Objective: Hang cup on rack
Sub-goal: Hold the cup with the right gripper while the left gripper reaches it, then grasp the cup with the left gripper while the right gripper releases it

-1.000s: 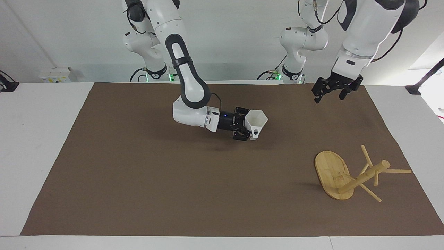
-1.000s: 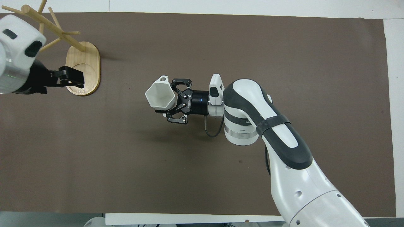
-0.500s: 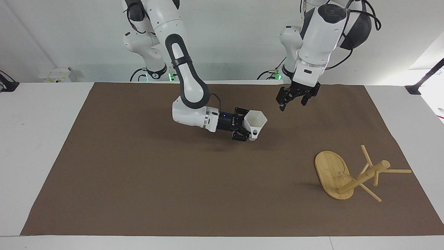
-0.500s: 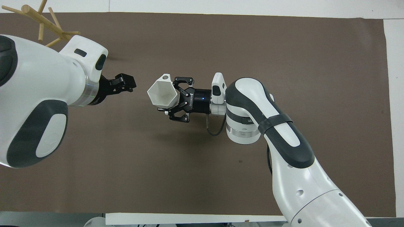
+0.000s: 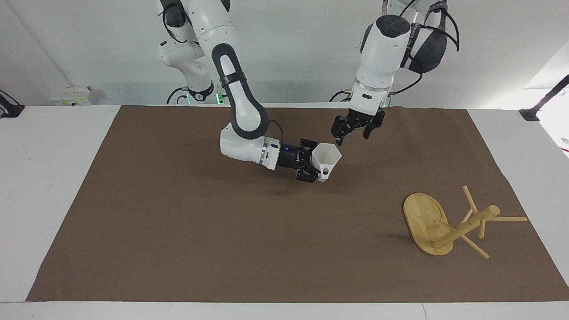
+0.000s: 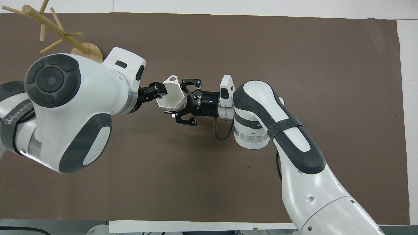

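The white faceted cup (image 5: 328, 156) lies on its side in my right gripper (image 5: 316, 161), which is shut on its tapering body and holds it well above the brown mat, open rim toward the left arm's end. In the overhead view the cup (image 6: 170, 95) sits between both grippers. My left gripper (image 5: 352, 136) is open and hangs right at the cup's rim; I cannot tell whether it touches. It also shows in the overhead view (image 6: 155, 93). The bamboo rack (image 5: 427, 224) stands toward the left arm's end, pegs spread; its post (image 6: 55, 24) shows overhead.
A brown mat (image 5: 178, 222) covers most of the white table. The left arm's big wrist housing (image 6: 75, 107) hides part of the rack's base (image 6: 87, 51) in the overhead view.
My left arm has swung from near the rack toward the middle, bringing its open gripper up to the cup's rim. My right gripper with the cup has barely shifted.
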Robot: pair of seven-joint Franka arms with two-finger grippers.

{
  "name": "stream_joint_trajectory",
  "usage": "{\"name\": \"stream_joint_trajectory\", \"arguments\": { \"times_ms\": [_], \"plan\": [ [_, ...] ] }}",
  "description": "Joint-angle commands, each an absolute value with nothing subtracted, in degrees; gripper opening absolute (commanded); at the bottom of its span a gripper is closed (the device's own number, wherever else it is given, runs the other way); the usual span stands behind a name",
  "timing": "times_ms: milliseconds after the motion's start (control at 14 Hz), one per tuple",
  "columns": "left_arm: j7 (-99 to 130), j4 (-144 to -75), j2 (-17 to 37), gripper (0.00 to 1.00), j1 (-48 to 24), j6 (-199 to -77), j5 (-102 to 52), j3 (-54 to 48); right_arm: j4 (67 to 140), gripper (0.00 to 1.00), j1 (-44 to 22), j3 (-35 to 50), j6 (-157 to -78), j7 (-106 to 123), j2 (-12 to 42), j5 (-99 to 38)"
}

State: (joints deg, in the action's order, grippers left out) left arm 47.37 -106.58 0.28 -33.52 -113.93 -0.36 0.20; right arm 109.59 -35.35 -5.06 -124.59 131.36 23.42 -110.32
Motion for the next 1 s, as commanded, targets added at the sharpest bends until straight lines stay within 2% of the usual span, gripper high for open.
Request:
{"name": "stream_joint_trajectory", "arguments": {
  "times_ms": [0, 143, 214, 286, 357, 857, 929],
  "plan": [
    [48.7, -107.2, 3.2, 0.99, -34.9, -117.8, -0.9, 1.1, 109.3, 0.33, -34.9, -4.7, -124.8, 132.5, 23.6, -111.2],
    [48.8, -107.2, 4.2, 0.99, -35.4, -118.3, -0.9, 1.1, 109.2, 0.33, -34.9, -4.7, -124.9, 132.5, 23.6, -111.2],
    [49.2, -107.2, 4.5, 0.9, -35.4, -118.3, -0.9, 1.1, 109.3, 0.33, -34.9, -4.7, -124.9, 132.5, 23.6, -111.2],
    [51.5, -107.1, 4.5, 0.18, -35.5, -117.8, -1.0, 1.1, 109.3, 0.33, -34.8, -4.7, -124.9, 132.5, 23.6, -111.2],
    [52.9, -107.2, 4.5, 0.0, -36.3, -117.8, -1.0, 1.1, 109.2, 0.33, -34.8, -4.7, -124.9, 132.5, 23.6, -111.3],
    [54.1, -103.6, 5.9, 0.0, -36.6, -113.0, -1.8, 1.1, 109.2, 0.33, -34.7, -4.7, -124.9, 132.4, 23.6, -111.3],
    [54.1, -103.6, 5.9, 0.0, -36.4, -113.0, -1.8, 1.2, 109.3, 0.44, -34.6, -4.7, -124.9, 132.4, 23.6, -111.3]
  ]
}}
